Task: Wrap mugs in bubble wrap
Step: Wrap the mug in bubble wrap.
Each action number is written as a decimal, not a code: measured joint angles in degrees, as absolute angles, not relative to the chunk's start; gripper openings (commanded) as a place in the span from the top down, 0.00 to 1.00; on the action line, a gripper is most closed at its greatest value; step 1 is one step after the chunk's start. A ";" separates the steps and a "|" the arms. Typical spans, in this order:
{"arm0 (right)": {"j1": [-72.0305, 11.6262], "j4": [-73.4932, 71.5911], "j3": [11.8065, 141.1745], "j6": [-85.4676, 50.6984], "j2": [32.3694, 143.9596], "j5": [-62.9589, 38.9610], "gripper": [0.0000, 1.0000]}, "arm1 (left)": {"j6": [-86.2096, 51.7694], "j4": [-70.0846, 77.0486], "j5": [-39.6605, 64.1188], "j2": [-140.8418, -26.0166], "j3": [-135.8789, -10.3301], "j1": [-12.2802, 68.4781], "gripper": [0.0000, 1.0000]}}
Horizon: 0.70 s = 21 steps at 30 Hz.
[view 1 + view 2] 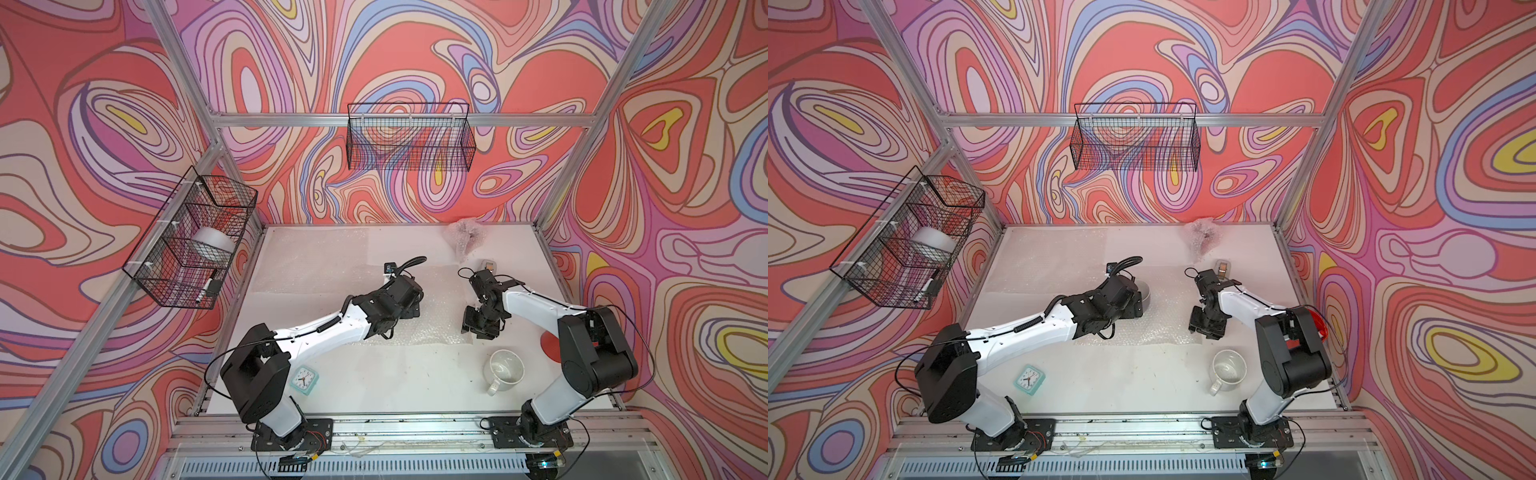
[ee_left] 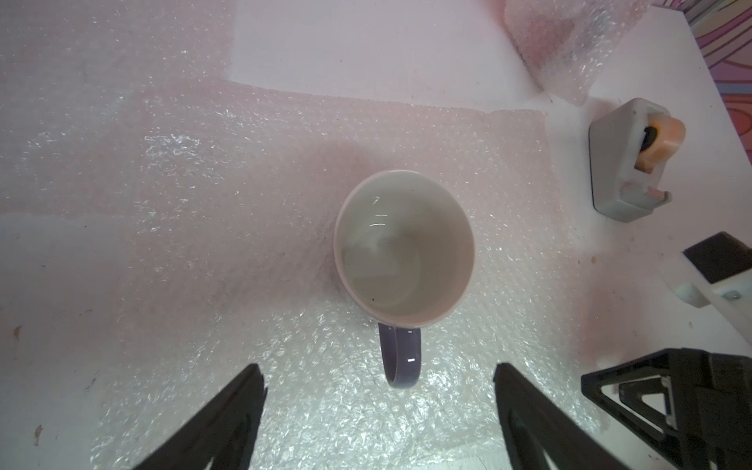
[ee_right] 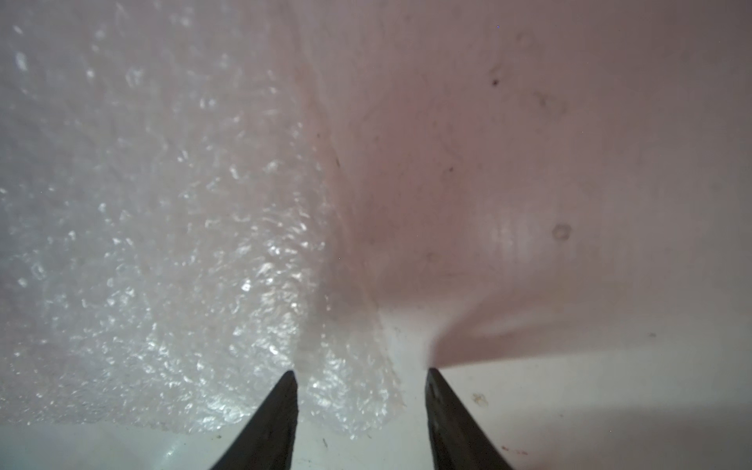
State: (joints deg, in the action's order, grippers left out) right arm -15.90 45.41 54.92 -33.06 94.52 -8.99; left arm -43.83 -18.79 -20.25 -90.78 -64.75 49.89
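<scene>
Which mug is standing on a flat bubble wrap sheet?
The lavender mug, upright on the bubble wrap sheet in the middle of the workspace. The white mug stands on the bare table, off any wrap.

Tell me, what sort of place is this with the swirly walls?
Likely a robot test booth, not a home: two arms bolted beside a white table, a metal frame with patterned panels, and a mug on bubble wrap.
</scene>
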 measured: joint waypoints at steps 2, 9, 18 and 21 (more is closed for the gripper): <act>-15.90 45.39 54.92 -33.15 95.18 -9.13 0.51 | -43.64 -18.35 -19.86 -90.78 -64.75 49.87 0.10; -15.90 45.30 54.89 -33.50 95.74 -9.67 0.64 | -43.51 -17.67 -19.18 -90.65 -64.23 49.39 0.10; -16.53 40.69 54.00 -34.70 94.50 -13.52 0.93 | -43.46 -15.03 -16.38 -87.00 -59.05 46.68 0.09; -16.86 38.37 54.19 -34.22 91.35 -15.99 0.95 | -42.81 -12.88 -14.02 -85.14 -56.31 45.54 0.06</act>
